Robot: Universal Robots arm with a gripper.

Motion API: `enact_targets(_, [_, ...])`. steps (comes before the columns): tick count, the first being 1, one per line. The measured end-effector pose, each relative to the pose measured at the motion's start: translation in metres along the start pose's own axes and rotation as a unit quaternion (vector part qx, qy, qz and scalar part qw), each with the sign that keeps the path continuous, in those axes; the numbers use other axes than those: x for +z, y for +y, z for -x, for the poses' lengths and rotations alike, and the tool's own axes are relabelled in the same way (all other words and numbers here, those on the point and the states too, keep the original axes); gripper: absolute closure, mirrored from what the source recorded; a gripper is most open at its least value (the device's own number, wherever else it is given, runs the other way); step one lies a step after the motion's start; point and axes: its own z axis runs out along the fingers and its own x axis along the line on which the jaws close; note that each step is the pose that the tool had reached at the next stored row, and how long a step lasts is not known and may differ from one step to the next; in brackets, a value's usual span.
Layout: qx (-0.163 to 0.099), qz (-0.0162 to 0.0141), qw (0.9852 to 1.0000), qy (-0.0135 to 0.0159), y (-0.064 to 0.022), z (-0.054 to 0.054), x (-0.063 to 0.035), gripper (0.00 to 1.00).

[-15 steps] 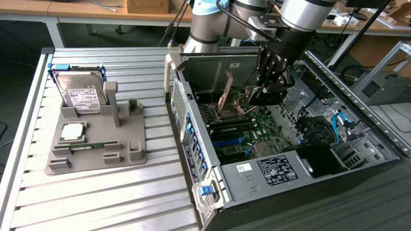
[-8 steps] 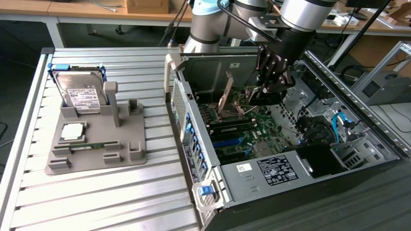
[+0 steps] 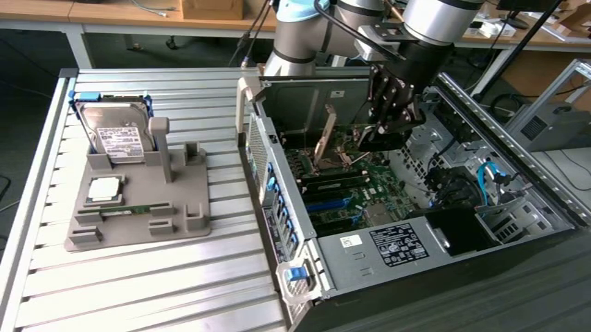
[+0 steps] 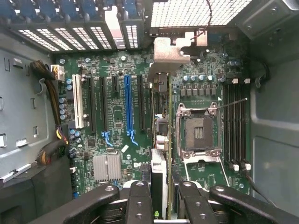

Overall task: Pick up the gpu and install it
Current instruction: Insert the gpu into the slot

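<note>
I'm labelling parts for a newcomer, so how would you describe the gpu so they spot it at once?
Start at the open computer case on the exterior view's right, then find the robot's hand hanging over the motherboard. The gpu is the thin card gripped edge-on there, above the board. Unlike the boxy hard drive on the grey holder, it is slim, with a silver end bracket.

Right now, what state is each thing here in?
gpu: held edge-on in the pincer, above the motherboard, not seated.
pincer: shut on the gpu, inside the computer case.
computer case: side open, lying on the table.
processor socket: empty.
hard drive: standing in the grey holder.
</note>
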Motion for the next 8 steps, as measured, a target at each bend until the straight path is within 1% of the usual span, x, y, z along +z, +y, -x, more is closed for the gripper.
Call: enact_targets(8, [-0.016, 0.0004, 0.9999, 0.0003, 0.0, 0.0, 0.0, 0.73])
